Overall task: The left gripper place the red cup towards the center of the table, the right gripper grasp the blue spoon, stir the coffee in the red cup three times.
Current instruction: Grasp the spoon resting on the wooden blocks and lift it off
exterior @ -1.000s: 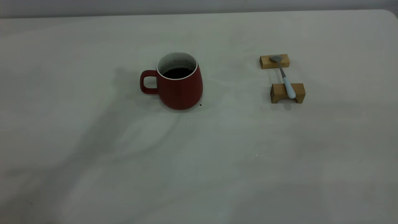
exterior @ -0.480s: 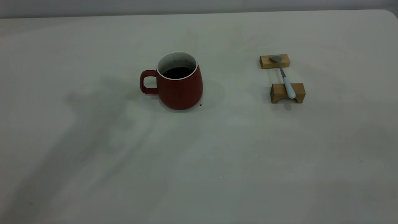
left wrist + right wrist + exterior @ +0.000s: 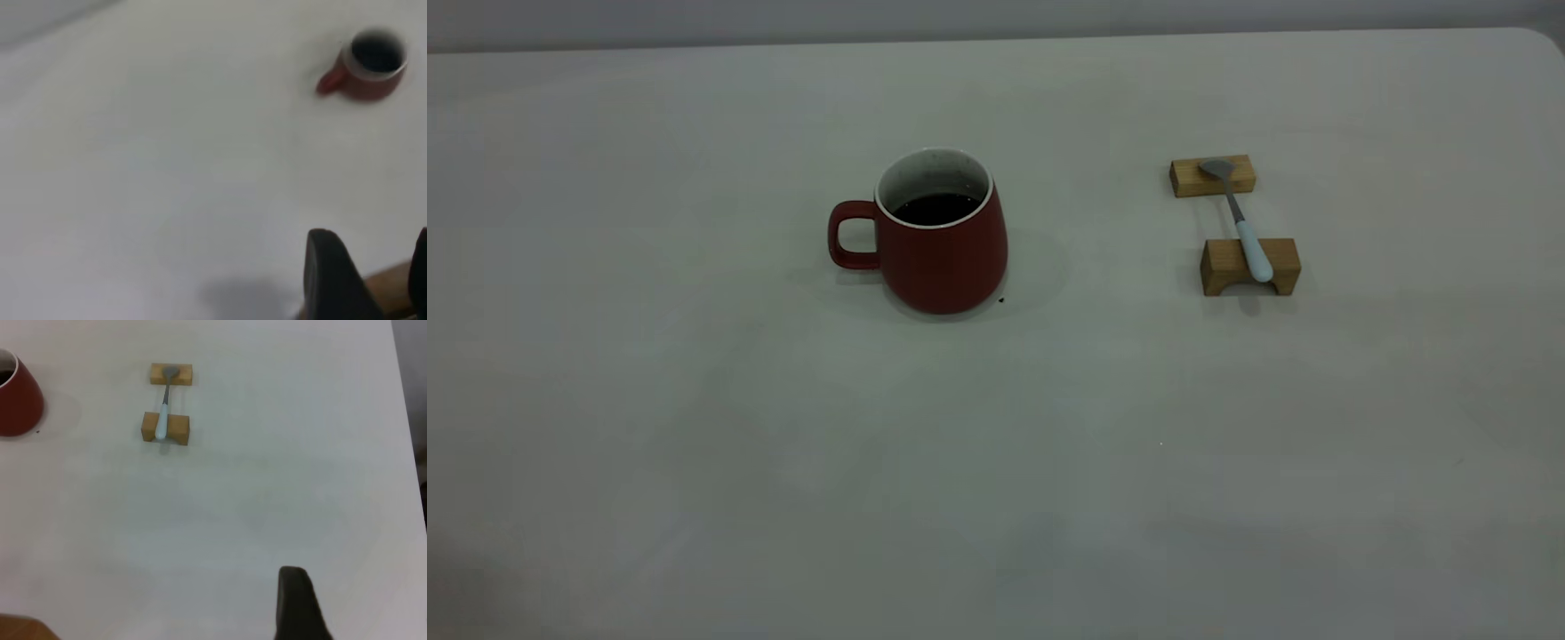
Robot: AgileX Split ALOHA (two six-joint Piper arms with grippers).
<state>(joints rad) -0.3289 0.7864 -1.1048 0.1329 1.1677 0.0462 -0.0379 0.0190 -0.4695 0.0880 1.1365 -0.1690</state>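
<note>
The red cup (image 3: 943, 249) stands upright near the middle of the table (image 3: 694, 444), handle to the left, with dark coffee (image 3: 935, 208) inside. The blue spoon (image 3: 1249, 240) lies across two tan wooden blocks to the cup's right, bowl on the far block. Neither gripper shows in the exterior view. In the left wrist view the left gripper (image 3: 373, 267) is open and holds nothing, far from the cup (image 3: 370, 65). Only one finger (image 3: 297, 607) of the right gripper (image 3: 363, 613) shows, with bare table on both sides. It is well short of the spoon (image 3: 163, 413).
The far wooden block (image 3: 1213, 175) and the near arched block (image 3: 1249, 266) hold the spoon off the table. A brown surface (image 3: 390, 293) shows behind the left fingers. The table's right edge (image 3: 403, 420) runs close to the right gripper.
The arm shadow on the table's left side has drawn back and faded out. The cup, the spoon and the blocks have not moved.
</note>
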